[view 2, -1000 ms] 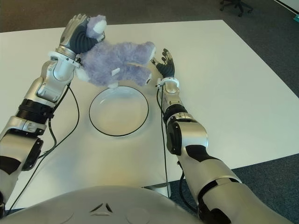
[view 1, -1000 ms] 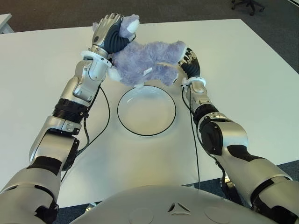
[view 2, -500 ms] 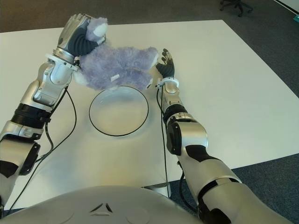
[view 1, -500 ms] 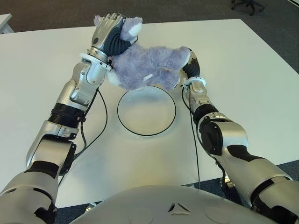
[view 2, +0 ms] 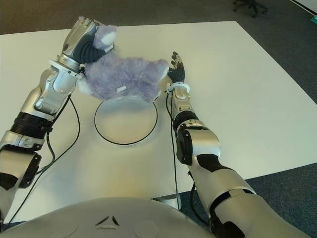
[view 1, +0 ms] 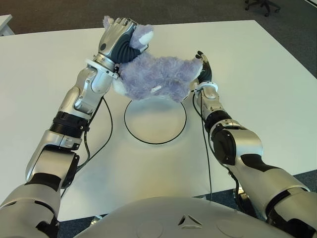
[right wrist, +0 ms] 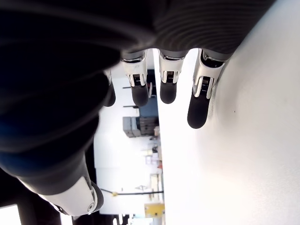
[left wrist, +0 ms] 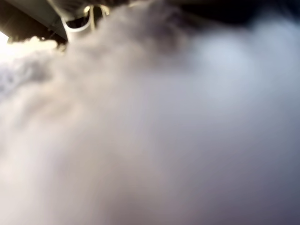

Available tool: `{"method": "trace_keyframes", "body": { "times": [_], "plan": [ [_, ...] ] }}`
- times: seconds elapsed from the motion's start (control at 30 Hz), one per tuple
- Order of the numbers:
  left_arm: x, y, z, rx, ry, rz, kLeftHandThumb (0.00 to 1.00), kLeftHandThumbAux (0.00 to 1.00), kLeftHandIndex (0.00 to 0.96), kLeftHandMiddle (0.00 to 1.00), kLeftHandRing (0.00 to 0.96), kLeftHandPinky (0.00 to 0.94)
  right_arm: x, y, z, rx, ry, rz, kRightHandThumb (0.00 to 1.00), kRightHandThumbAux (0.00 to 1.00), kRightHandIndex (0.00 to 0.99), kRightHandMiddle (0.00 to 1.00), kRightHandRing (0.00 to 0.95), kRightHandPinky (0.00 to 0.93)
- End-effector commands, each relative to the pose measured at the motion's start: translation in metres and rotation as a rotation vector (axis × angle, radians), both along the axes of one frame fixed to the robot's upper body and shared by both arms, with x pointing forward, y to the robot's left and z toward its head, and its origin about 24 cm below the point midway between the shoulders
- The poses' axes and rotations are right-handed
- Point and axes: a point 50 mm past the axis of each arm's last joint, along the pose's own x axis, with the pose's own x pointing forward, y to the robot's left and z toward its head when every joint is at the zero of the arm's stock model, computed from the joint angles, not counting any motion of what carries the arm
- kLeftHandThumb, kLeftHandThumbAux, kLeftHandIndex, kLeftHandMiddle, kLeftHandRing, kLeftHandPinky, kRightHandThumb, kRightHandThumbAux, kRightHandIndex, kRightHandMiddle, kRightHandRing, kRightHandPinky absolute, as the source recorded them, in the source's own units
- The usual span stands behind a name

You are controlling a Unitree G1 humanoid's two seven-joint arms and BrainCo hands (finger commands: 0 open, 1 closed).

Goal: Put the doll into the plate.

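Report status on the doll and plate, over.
Left robot hand gripping doll, held over plate far rim. Right robot hand open beside doll. Plate unobstructed.

doll (view 1: 158, 77) hides the plate's (view 1: 148, 140) far rim.

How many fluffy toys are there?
1. The purple doll is held up by the left hand, above the far rim of the plate. None others visible.

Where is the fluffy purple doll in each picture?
Left eye view: doll upper middle, gripped by the left hand.
Right eye view: upper left, above the plate.
Left wrist view: fur fills the picture.
Right wrist view: not in it.
Shared landmark: the plate.
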Motion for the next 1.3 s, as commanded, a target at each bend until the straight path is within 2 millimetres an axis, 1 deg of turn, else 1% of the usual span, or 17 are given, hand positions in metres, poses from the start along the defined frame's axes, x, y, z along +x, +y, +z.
{"method": "trace_keyframes", "body": {
  "times": [0.03,0.33,0.47,0.5,0.57,0.67,0.83,1.0,1.17,1.3],
  "plan": [
    [-0.003,0.001,-0.003,-0.01,0.017,-0.007,0.903,0.59,0.833,0.897,0.895,0.869,-0.016,0.001,-0.036,0.016,0.158,-0.004,0.371,0.78,0.058,0.0,0.0,0.0],
    [-0.006,-0.001,-0.005,0.008,0.006,-0.016,0.9,0.601,0.842,0.909,0.903,0.874,-0.016,0.001,-0.036,0.032,0.158,-0.009,0.44,0.776,0.08,0.001,0.0,0.0],
    [-0.007,-0.001,-0.004,0.017,-0.001,-0.023,0.9,0.6,0.84,0.907,0.903,0.873,-0.016,0.001,-0.036,0.026,0.159,-0.009,0.429,0.776,0.08,0.001,0.0,0.0],
    [-0.007,-0.002,-0.004,0.019,0.003,-0.027,0.9,0.599,0.838,0.905,0.902,0.873,-0.016,0.001,-0.036,0.023,0.158,-0.008,0.406,0.776,0.078,0.001,0.0,0.0],
    [-0.008,-0.002,-0.005,0.021,0.008,-0.032,0.899,0.598,0.837,0.904,0.902,0.873,-0.016,0.001,-0.036,0.02,0.157,-0.007,0.395,0.776,0.073,0.001,0.0,0.0],
    [-0.011,-0.004,-0.006,-0.004,0.046,-0.039,0.899,0.594,0.835,0.898,0.896,0.871,-0.016,0.001,-0.036,0.019,0.157,-0.006,0.378,0.782,0.065,0.0,0.0,0.0],
    [-0.012,-0.007,-0.012,-0.033,0.096,-0.033,0.899,0.587,0.83,0.893,0.893,0.866,-0.016,0.001,-0.037,0.025,0.158,-0.009,0.415,0.78,0.084,0.001,0.0,0.0],
    [-0.013,-0.008,-0.016,-0.037,0.112,-0.03,0.903,0.588,0.837,0.9,0.897,0.87,-0.016,0.001,-0.037,0.027,0.158,-0.007,0.421,0.781,0.071,0.002,0.0,0.0],
    [-0.014,-0.01,-0.017,-0.041,0.109,-0.035,0.905,0.594,0.843,0.907,0.9,0.874,-0.016,0.001,-0.037,0.023,0.158,-0.004,0.408,0.783,0.064,0.001,0.0,0.0],
    [-0.015,-0.011,-0.019,-0.046,0.101,-0.049,0.903,0.599,0.849,0.913,0.904,0.878,-0.016,0.001,-0.037,0.022,0.16,-0.003,0.377,0.778,0.055,0.0,0.0,0.0]
  ]
}}
